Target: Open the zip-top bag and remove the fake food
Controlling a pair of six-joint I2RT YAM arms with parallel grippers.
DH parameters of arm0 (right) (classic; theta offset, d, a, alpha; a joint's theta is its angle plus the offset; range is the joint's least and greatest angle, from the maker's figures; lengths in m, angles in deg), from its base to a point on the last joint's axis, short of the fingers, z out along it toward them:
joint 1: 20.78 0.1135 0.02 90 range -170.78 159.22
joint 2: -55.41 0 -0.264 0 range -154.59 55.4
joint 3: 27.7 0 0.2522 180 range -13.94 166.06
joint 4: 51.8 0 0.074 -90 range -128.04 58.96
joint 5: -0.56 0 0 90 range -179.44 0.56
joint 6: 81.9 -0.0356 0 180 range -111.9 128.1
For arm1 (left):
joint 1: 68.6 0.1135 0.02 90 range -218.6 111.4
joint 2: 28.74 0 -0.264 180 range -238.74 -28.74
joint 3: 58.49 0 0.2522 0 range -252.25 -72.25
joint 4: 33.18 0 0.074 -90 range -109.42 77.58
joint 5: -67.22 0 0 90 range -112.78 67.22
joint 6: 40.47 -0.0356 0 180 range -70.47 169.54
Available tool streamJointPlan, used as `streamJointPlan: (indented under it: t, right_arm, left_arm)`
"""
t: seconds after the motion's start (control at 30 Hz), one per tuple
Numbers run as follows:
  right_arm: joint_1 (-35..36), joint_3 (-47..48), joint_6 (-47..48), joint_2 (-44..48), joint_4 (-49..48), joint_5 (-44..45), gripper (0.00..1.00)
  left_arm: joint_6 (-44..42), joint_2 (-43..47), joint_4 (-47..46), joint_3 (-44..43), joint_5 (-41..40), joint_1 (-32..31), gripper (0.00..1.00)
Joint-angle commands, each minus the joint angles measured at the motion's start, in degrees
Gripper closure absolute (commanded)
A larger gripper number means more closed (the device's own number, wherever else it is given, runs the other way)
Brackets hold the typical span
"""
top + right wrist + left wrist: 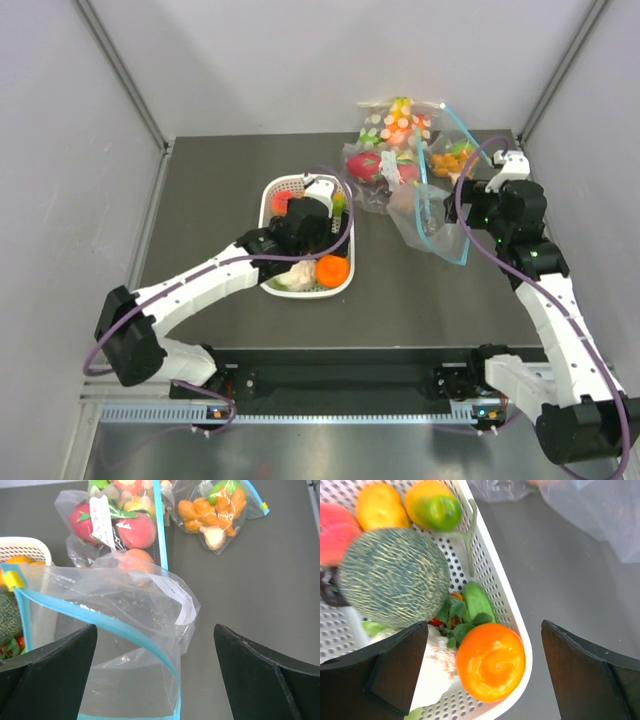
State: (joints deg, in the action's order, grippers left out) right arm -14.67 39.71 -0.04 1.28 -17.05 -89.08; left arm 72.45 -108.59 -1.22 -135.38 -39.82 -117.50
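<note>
The zip-top bag [432,225] lies right of the basket, its light-blue zip mouth gaping open; in the right wrist view the bag [125,645] looks empty. My right gripper [157,680] is open just above it, fingers either side of the blue strip, and also shows in the top view [468,212]. The round orange fruit [490,661], the white cauliflower piece [437,672] and the green vegetable [477,602] lie in the white basket [492,575]. My left gripper [485,680] is open and empty above the orange, over the basket's near right corner [345,285].
A grey-green melon ball [395,575] and other toy fruit fill the basket. Behind the open bag lie a clear bag with a pink dragon fruit [115,525], a small bag of orange pieces [215,510] and a bag of coloured pieces [400,120]. Grey walls enclose the table.
</note>
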Motion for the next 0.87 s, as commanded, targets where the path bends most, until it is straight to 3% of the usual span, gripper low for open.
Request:
streamJointPlan:
  t: [0.0,0.47,0.83]
  right_arm:
    - [-0.5,1.2,0.2,3.2,-3.3,-0.2,0.00]
    - [-1.0,-0.2,-0.8,6.5,-5.6,3.5,0.00]
    - [-1.4,-0.4,-0.8,6.1,-5.6,3.2,0.00]
  left_arm:
    - [-2.6,5.5,3.2,-5.1,-4.0,-0.1,0.01]
    - [-4.1,16.3,13.2,-11.1,-25.7,-0.1,0.01]
    - [-3.7,17.7,16.2,-12.7,-27.0,-0.1,0.01]
